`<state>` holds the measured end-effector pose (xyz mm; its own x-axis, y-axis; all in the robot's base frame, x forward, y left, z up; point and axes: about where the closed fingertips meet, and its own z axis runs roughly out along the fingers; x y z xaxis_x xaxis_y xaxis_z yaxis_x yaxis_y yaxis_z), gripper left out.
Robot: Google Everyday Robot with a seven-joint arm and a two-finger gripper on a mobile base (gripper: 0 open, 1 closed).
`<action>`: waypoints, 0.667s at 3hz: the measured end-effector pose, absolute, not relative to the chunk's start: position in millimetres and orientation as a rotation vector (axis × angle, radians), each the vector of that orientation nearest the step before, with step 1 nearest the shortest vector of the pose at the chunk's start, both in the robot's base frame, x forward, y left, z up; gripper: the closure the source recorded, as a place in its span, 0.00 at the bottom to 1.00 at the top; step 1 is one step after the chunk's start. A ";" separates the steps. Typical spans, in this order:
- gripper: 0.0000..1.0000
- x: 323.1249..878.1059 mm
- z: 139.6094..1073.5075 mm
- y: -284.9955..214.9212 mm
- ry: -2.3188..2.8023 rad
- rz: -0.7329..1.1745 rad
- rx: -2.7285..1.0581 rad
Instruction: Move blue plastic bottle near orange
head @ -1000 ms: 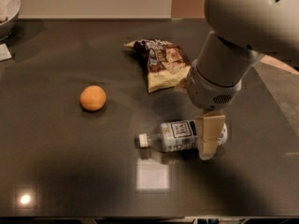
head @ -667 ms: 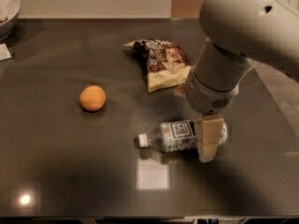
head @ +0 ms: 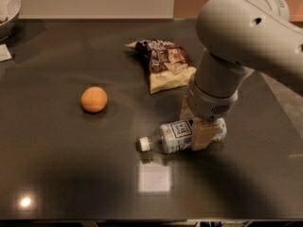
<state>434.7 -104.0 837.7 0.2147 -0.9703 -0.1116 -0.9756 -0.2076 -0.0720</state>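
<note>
The blue plastic bottle lies on its side on the dark table, with its white cap pointing left. My gripper is down over the bottle's right half. One finger sits in front of the bottle and the other behind it, closing on its body. The bottle still rests on the table. The orange sits to the left and a little farther back, well apart from the bottle.
A brown-and-cream chip bag lies behind the gripper. A bowl stands at the far left corner, with a small white card beside it. The table's right edge runs close to the arm.
The gripper has moved slightly down over the bottle, and its front finger has drawn in toward it. The bottle has turned slightly, and the orange has stayed where it was.
</note>
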 end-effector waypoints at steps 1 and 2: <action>0.64 435.1 840.3 -101.4 1.912 0.071 -2.344; 0.88 442.0 856.6 -85.6 1.874 0.066 -2.363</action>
<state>442.0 -85.6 856.6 0.2302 -0.9667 -0.1116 -0.9722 -0.2234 -0.0709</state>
